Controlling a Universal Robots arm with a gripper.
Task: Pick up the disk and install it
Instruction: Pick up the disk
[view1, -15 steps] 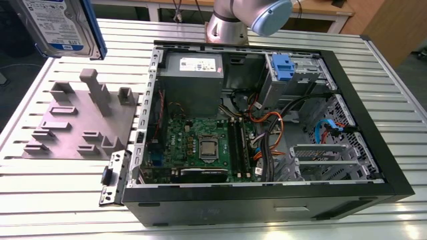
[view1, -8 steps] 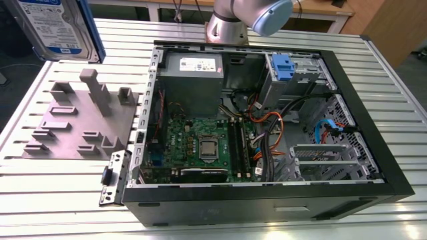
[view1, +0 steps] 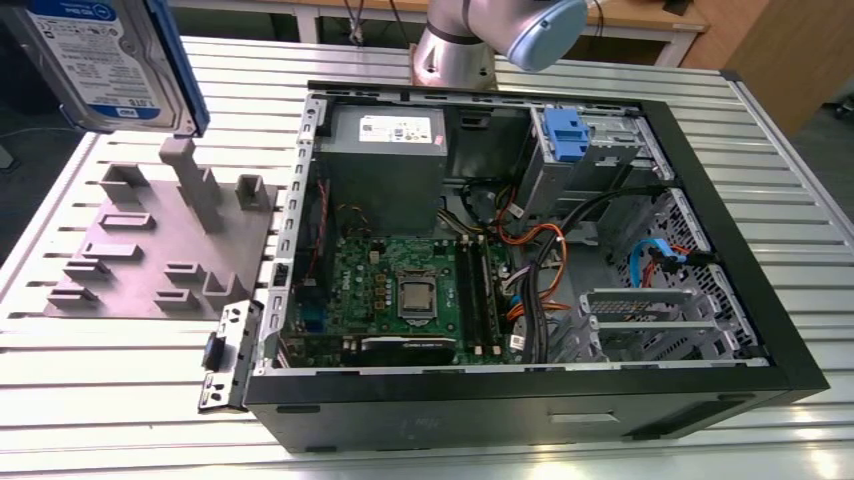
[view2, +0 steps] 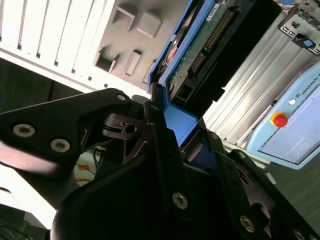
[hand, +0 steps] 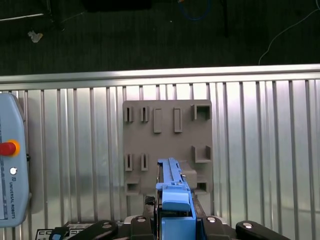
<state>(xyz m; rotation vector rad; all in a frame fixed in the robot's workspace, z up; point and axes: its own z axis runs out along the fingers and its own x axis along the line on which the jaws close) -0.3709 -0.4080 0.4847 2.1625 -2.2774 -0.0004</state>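
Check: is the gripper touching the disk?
Touching. In the second wrist view the gripper clamps the blue rail of the disk.

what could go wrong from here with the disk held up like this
1. The gripper seems to hold the disk by one blue end only, so it might tilt or slip.
2. Loose cables cross the open case beside the drive cage; the disk could snag there.
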